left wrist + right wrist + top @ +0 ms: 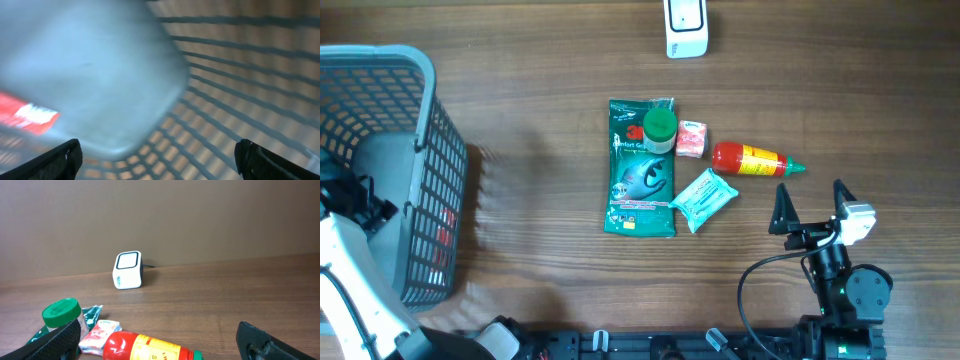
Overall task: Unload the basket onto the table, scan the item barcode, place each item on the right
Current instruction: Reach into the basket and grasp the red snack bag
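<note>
My left gripper hangs inside the grey wire basket at the left. It stands open over the basket's pale grey-blue floor with a red packet on it, and nothing is between its fingers. The white barcode scanner stands at the table's far edge and shows in the right wrist view as well. My right gripper is open and empty, just in front of a red bottle that lies on its side.
On the table's middle lie a green 3M packet, a green-capped jar, a small pink packet and a light blue packet. The basket's mesh wall surrounds the left gripper.
</note>
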`<state>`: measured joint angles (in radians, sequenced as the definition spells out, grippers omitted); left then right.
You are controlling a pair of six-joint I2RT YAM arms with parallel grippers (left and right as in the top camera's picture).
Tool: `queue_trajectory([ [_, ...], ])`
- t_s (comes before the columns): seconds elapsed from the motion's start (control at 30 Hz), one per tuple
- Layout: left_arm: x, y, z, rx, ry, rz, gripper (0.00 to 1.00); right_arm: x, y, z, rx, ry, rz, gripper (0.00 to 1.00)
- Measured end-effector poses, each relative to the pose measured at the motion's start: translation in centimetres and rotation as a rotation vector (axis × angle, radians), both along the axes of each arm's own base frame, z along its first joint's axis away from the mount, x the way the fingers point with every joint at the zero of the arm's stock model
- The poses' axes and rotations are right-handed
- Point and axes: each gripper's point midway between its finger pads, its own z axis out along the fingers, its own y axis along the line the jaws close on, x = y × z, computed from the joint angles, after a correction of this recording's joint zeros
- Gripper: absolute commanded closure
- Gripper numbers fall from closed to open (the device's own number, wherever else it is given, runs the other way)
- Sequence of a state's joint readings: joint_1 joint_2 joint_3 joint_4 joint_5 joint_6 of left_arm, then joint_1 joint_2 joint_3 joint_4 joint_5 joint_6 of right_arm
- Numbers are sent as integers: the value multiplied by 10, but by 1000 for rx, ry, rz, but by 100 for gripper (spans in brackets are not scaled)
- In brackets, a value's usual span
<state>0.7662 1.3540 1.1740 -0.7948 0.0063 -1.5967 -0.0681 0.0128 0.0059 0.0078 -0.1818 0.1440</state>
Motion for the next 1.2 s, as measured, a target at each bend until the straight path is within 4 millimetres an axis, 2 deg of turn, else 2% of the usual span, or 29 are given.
queue_trajectory([
  [0.03,-5,-5,-12,-66,23,43,0,0,0,0,0,0,0,0],
  [0.07,-8,-8,-21,-117,33,93,6,0,0,0,0,0,0,0],
  [0.1,-9,-12,-34,-166,63,108,23,0,0,0,0,0,0,0],
  [0.13,-7,-13,-45,-206,79,114,67,0,0,0,0,0,0,0],
  [0.17,-5,-16,-60,-252,107,104,96,0,0,0,0,0,0,0],
  [0.2,-3,-19,-80,-303,150,79,96,0,0,0,0,0,0,0],
  [0.33,-4,-27,-109,-352,242,-57,96,0,0,0,0,0,0,1],
  [0.43,-11,-42,-112,-404,281,-131,96,0,0,0,0,0,0,0],
  [0.53,-18,-61,-112,-437,321,-305,96,0,0,0,0,0,0,0],
  [0.63,-19,-68,-112,-414,342,-455,96,0,0,0,0,0,0,0],
  [0.73,-15,-68,-115,-392,340,-510,96,0,0,0,0,0,0,0],
  [0.9,-27,-83,-155,-480,387,-539,96,0,0,0,0,0,0,0],
  [1.1,-28,-80,-157,-455,409,-559,96,0,0,0,0,0,0,1],
  [1.2,-23,-53,-156,-346,412,-523,96,0,0,0,0,0,0,0],
])
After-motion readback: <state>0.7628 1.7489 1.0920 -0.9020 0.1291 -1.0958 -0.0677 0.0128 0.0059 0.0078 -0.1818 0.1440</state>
